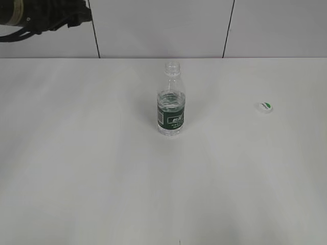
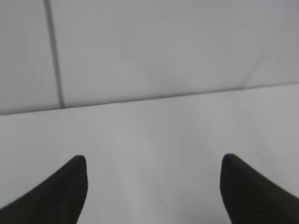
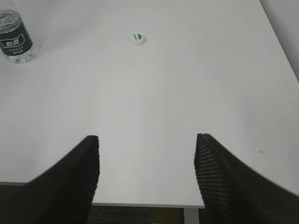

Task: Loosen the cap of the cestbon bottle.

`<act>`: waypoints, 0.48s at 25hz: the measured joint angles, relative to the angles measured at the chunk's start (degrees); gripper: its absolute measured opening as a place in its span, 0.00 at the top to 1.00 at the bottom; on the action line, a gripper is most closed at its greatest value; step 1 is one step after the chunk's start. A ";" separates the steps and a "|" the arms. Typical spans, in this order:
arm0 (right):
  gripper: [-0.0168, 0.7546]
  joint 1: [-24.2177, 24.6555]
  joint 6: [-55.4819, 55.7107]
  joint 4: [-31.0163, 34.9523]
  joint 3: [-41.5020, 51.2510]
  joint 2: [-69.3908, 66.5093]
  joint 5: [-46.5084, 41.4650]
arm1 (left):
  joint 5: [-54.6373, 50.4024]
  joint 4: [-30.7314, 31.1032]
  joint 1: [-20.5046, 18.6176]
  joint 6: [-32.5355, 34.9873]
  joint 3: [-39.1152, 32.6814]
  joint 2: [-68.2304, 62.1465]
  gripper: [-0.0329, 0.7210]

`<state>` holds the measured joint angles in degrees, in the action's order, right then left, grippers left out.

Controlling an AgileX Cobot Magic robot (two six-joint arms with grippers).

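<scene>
The cestbon bottle (image 1: 170,102) stands upright near the table's middle, clear with a dark green label, its neck open and bare. It also shows at the top left of the right wrist view (image 3: 15,38). The cap (image 1: 264,106), white with a green mark, lies flat on the table far to the bottle's right; it shows in the right wrist view (image 3: 136,38) too. My left gripper (image 2: 153,161) is open and empty, over bare table near the back wall. My right gripper (image 3: 146,140) is open and empty, above the table's front edge, well away from the cap.
The white table (image 1: 92,168) ends at a white panelled wall (image 1: 163,25) with dark seams. Part of the left arm (image 1: 41,15) shows at the top left of the exterior view. The table's front edge (image 3: 140,204) and right edge show in the right wrist view.
</scene>
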<state>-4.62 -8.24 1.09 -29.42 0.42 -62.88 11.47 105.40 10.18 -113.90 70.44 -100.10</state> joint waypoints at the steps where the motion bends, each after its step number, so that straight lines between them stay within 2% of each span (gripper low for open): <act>1: 0.34 0.00 0.00 0.00 0.00 0.00 0.00 | -3.94 -0.06 0.32 0.00 -0.04 0.13 0.25; 3: 0.34 0.00 0.00 0.00 0.00 0.00 0.00 | -9.55 -2.07 1.21 1.12 -0.12 0.57 0.25; 6: 0.34 0.00 0.00 0.00 0.00 0.00 0.00 | -16.47 -7.59 3.16 6.70 -0.33 0.93 0.25; 12: 0.34 0.00 0.00 0.00 0.00 0.00 0.00 | -29.92 -25.55 7.19 22.94 -0.97 0.93 0.25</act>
<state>-4.62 -8.24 1.09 -29.42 0.42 -62.88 -18.45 79.85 17.37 -90.96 69.47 -99.17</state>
